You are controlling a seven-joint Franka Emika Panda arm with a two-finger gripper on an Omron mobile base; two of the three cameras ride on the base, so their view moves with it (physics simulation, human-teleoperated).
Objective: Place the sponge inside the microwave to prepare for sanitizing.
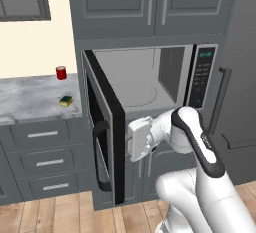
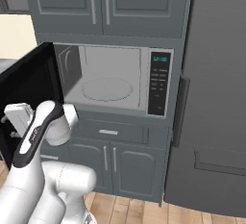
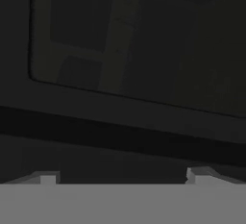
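Note:
The sponge (image 1: 66, 100), a small yellow block with a green top, lies on the marble counter (image 1: 30, 99) left of the microwave (image 1: 202, 77). The microwave's black glass door (image 1: 107, 122) stands swung out to the left, baring a light grey cavity with a round turntable (image 1: 137, 93). My gripper (image 1: 131, 139) sits low, right against the door's inner face, well apart from the sponge. In the hand view the dark door pane (image 3: 134, 50) is very close, and my gripper (image 3: 122, 176) is open with nothing between its fingertips. From the right I see the hand (image 2: 19, 115) beside the door (image 2: 29, 83).
A red can (image 1: 61, 72) stands at the back of the counter. Grey drawers (image 1: 42, 162) sit under the counter and grey cabinets (image 1: 150, 7) hang above the microwave. A tall dark fridge (image 2: 216, 98) with a vertical handle (image 2: 180, 112) stands to the right.

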